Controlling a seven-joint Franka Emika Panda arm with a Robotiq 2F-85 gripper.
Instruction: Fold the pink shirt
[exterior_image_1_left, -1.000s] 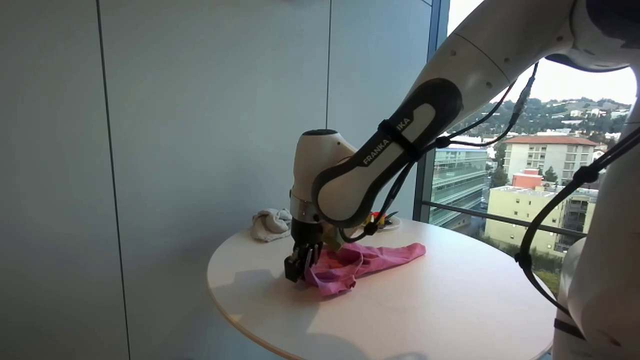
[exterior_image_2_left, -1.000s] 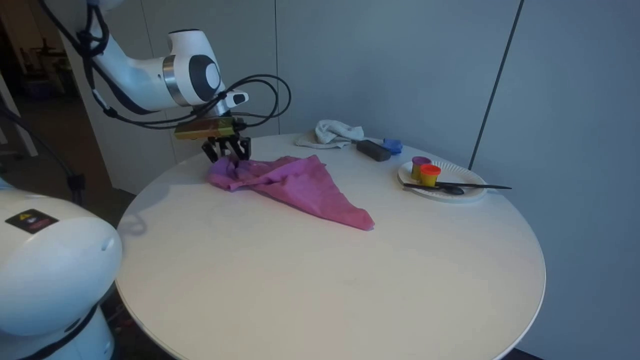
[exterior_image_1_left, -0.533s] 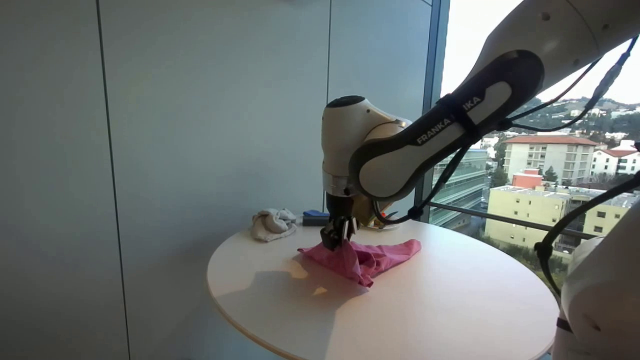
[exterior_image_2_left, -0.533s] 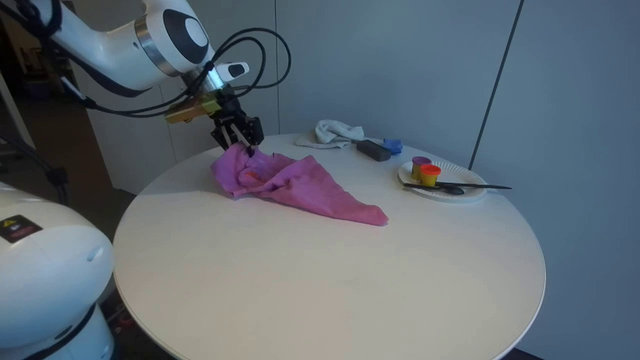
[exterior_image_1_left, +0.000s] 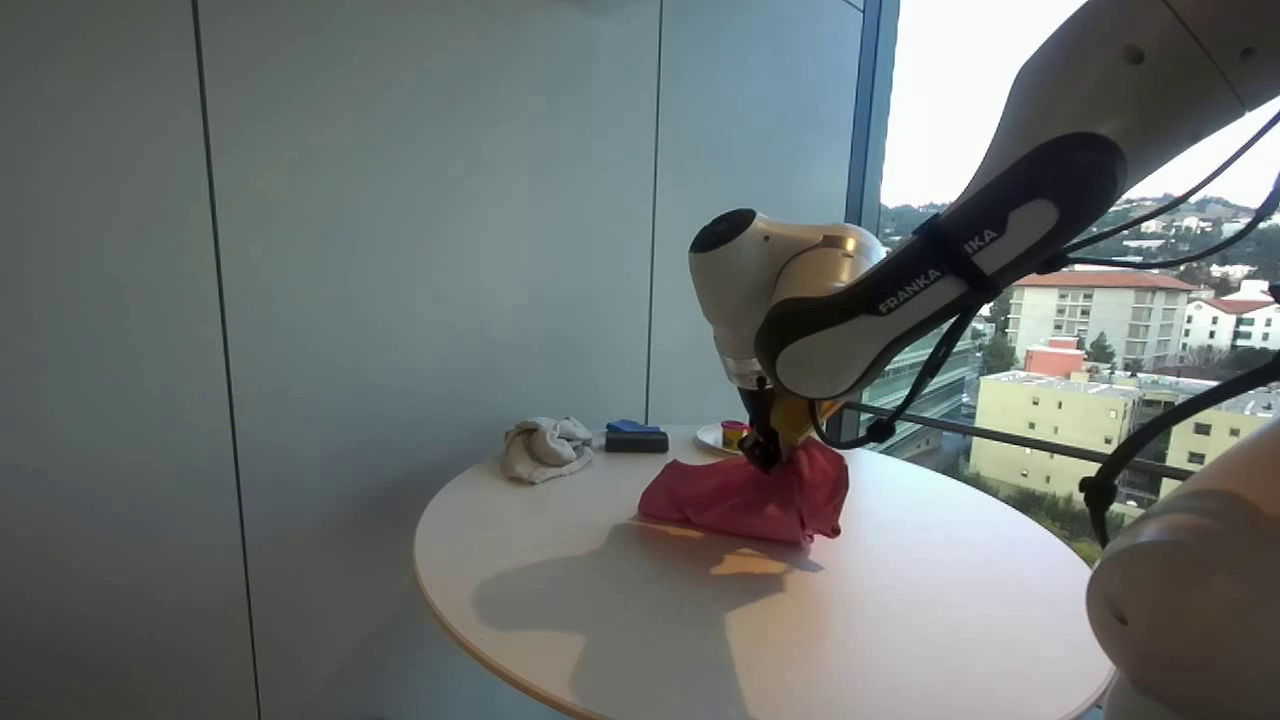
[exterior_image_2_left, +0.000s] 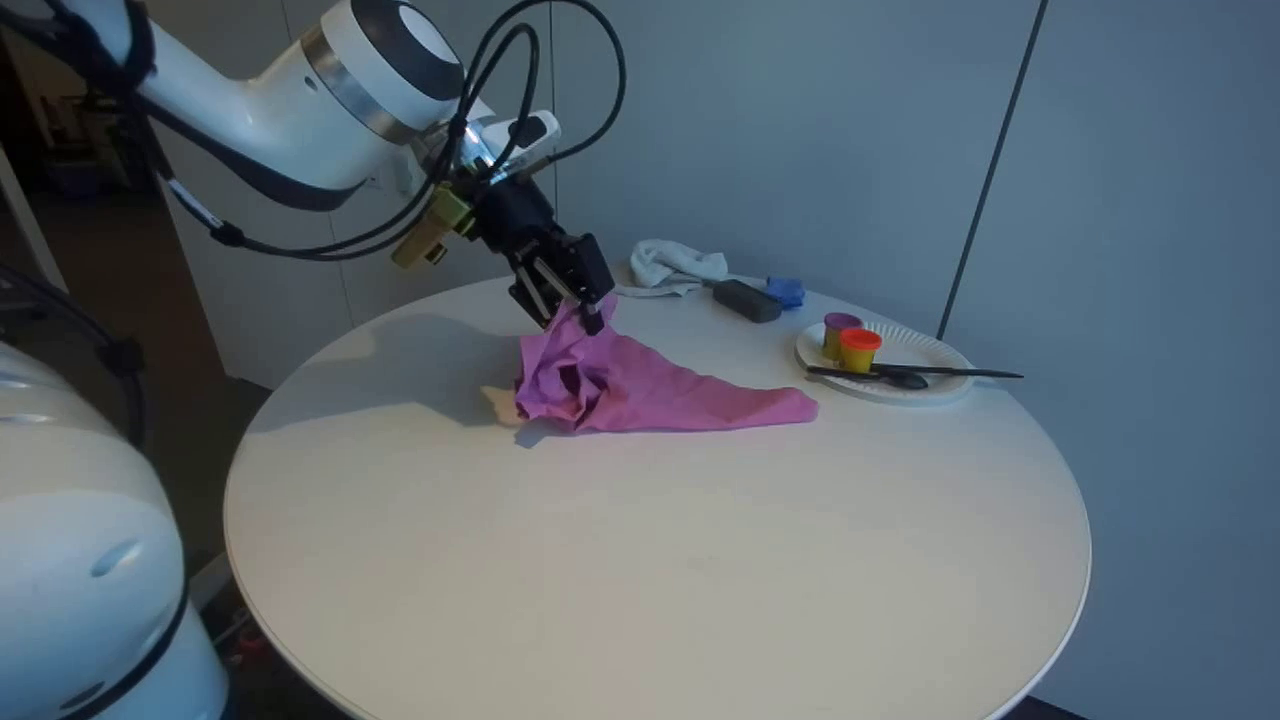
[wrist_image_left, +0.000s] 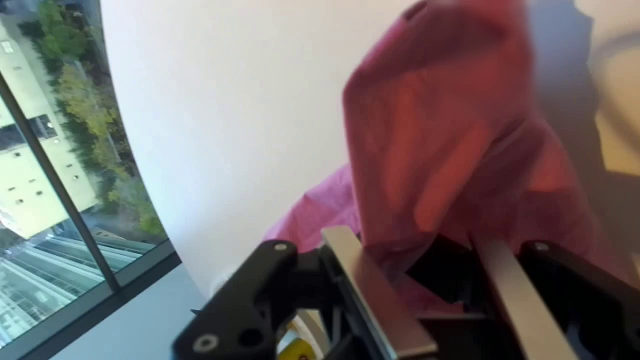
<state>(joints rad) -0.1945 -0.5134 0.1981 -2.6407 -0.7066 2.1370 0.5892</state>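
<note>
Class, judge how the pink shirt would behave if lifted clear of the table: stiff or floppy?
Likely floppy: the shirt sags in folds from the gripper. Its tapered end, lying on the table, may drag before dangling.

Arm (exterior_image_1_left: 930, 270) is white; dark panel (exterior_image_1_left: 850, 320) reads FRANKA, then IKA past black strap (exterior_image_1_left: 948, 252). Silver ring (exterior_image_2_left: 350, 88), looping black cables (exterior_image_2_left: 459, 126), yellowish box (exterior_image_2_left: 427, 236). Black tool (exterior_image_2_left: 567, 318) has pale strips (wrist_image_left: 372, 289), round screws (wrist_image_left: 206, 343). Rounded white base (exterior_image_2_left: 75, 540) by edge of counter (exterior_image_2_left: 660, 580).

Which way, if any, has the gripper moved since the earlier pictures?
Yes. In an exterior view, the gripper has shifted rightward across the picture, closer to the plate, which has stayed put.
</note>
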